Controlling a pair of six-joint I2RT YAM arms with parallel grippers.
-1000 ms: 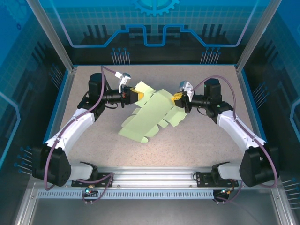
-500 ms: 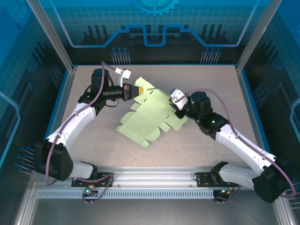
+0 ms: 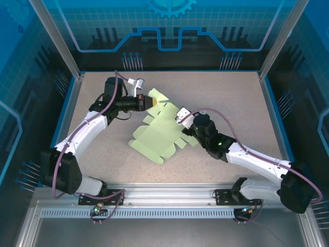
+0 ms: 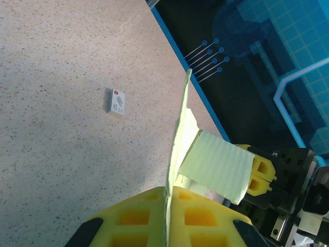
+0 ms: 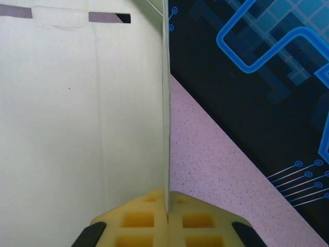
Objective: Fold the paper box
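Thin pale green card for the paper box (image 3: 154, 139): matt, smooth, with crisp creases and cut slots, and fine ribbing on one flap in the left wrist view. Dull yellow moulded plastic, with square waffle recesses, on the left gripper (image 4: 165, 206) and right gripper (image 5: 167, 208). Speckled table (image 3: 231, 98), stone-like, matt, slightly grainy. Glossy white plastic arm shells (image 3: 85, 133) with matt black joints. Brushed metal rail (image 3: 164, 193) at the near edge. Small white tag (image 4: 117, 101), smooth and printed.

I see the right gripper (image 5: 167, 206) pinching the paper box (image 5: 77, 113) edge-on at bottom centre, its face filling the left, probably slots (image 5: 105, 17) upper left, speckled table (image 5: 216, 170) at right.
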